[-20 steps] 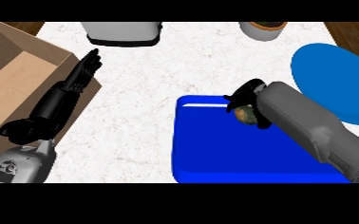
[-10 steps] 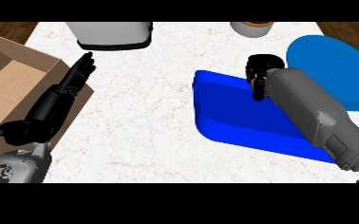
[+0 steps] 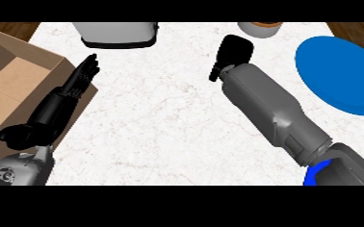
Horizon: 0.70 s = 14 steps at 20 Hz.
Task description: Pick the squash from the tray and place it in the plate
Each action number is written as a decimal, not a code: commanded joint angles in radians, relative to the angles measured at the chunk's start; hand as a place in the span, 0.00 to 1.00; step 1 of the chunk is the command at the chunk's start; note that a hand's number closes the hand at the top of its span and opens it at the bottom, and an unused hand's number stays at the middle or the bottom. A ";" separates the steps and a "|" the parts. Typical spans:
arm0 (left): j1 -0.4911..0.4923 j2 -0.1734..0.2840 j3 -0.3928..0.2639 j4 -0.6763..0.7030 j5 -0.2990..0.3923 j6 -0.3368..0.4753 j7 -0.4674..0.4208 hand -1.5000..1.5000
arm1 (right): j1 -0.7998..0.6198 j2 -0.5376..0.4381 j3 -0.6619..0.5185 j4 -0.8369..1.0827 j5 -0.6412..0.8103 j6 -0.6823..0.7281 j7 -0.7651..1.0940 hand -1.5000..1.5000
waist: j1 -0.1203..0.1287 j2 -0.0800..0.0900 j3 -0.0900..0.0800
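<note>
A: Although the squash is the thing to follow, I can't find it anywhere; if it's being carried, it sits hidden under the right robot hand [image 3: 235,53] at upper centre.

B: Agreed. That robot hand shows only its black back, so I cannot tell whether its fingers are curled round anything or not. The plate [image 3: 334,72], the blue round at the right edge, shows nothing lying on its visible part.

A: And the tray [image 3: 320,173]?

B: Only a blue sliver at the lower right corner, tucked behind the grey forearm. Whether the squash is there can't be seen either.

A: What could go wrong, in your view?

B: The right robot hand is left of the plate, well apart from it, over bare bench [image 3: 163,110]. If it does hold the squash and lets go here, the squash would land on the bench, not the plate. And a round squash might roll off a shallow plate if released near the rim.

A: The left robot hand [image 3: 71,91]?

B: Fingers straight and together, resting at the left by the cardboard box [image 3: 28,77]. A grey appliance [image 3: 117,33] and a plant pot stand along the top edge, clear of the path.
</note>
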<state>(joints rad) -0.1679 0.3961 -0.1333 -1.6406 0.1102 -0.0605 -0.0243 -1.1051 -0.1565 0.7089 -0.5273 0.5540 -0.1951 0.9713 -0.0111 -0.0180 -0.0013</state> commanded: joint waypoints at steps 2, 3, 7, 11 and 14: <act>0.044 -0.005 0.007 -0.010 0.000 -0.008 -0.028 0.50 | -0.048 0.056 0.018 -0.089 0.109 -0.128 0.277 1.00 | -0.003 0.002 0.000; 0.016 -0.004 0.010 -0.011 -0.011 0.000 -0.009 0.50 | -0.051 0.046 0.013 -0.113 0.122 -0.122 0.292 1.00 | -0.008 0.003 0.001; 0.028 0.009 0.024 -0.003 -0.004 -0.018 -0.011 0.50 | -0.067 0.008 0.014 -0.116 0.211 -0.103 0.370 1.00 | -0.011 0.003 0.001; 0.051 0.007 0.031 -0.015 -0.004 -0.022 -0.027 0.50 | -0.050 -0.049 -0.001 -0.164 0.282 -0.116 0.401 1.00 | -0.015 0.001 0.001; 0.049 -0.013 0.017 -0.057 -0.014 -0.002 0.004 0.50 | 0.016 -0.121 -0.022 -0.215 0.302 -0.083 0.373 1.00 | -0.021 0.000 0.002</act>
<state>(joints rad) -0.1324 0.3937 -0.1093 -1.6573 0.1017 -0.0717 -0.0375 -1.1376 -0.2275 0.6963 -0.6830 0.8115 -0.2585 1.1643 -0.0264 -0.0158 -0.0007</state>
